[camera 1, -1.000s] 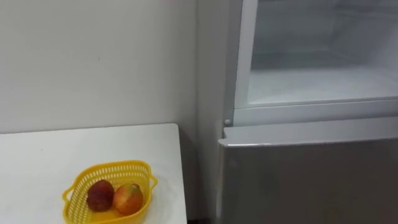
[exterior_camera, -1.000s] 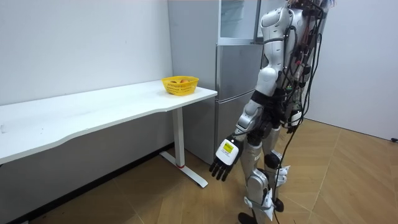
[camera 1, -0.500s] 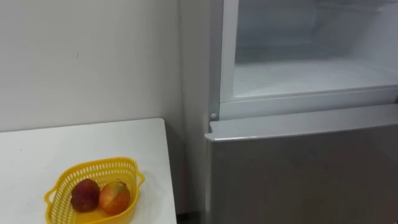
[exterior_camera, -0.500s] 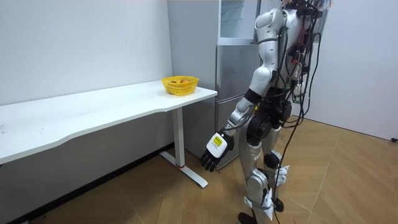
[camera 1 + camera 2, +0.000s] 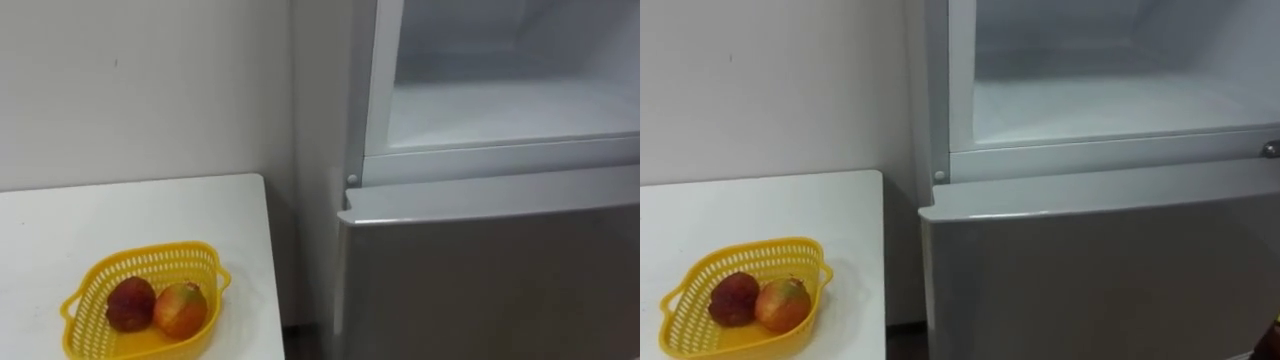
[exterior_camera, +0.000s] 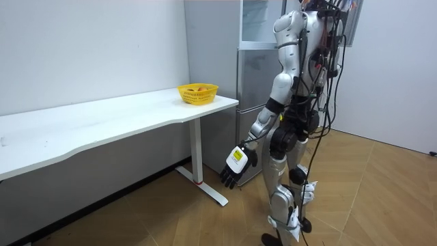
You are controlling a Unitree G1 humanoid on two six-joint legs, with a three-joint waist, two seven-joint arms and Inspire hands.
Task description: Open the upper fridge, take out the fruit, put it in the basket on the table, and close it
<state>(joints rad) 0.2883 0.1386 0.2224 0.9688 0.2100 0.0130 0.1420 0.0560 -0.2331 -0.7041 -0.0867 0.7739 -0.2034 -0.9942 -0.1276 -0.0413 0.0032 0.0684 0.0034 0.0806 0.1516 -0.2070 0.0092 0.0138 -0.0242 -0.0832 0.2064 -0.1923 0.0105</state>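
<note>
The upper fridge compartment (image 5: 500, 105) stands open in front of me, with a bare white shelf (image 5: 1110, 105) and nothing on the part in sight. Below it the grey lower fridge door (image 5: 480, 270) is closed. To the left a yellow basket (image 5: 95, 285) sits on the white table (image 5: 150, 210), holding a dark red fruit (image 5: 130, 303) and a red-yellow fruit (image 5: 181, 308). In the room view I stand upright close to the fridge (image 6: 256, 68). My left hand (image 6: 235, 164) hangs low beside my thigh, fingers relaxed and holding nothing.
The table (image 6: 102, 123) runs along the white wall, and its end is near the fridge's side. The basket (image 6: 198, 93) is near that end. Wooden floor spreads around me.
The eye view has shifted, so the camera moved. In the room view my torso has turned more toward the fridge and my left hand has swung slightly to the room view's left.
</note>
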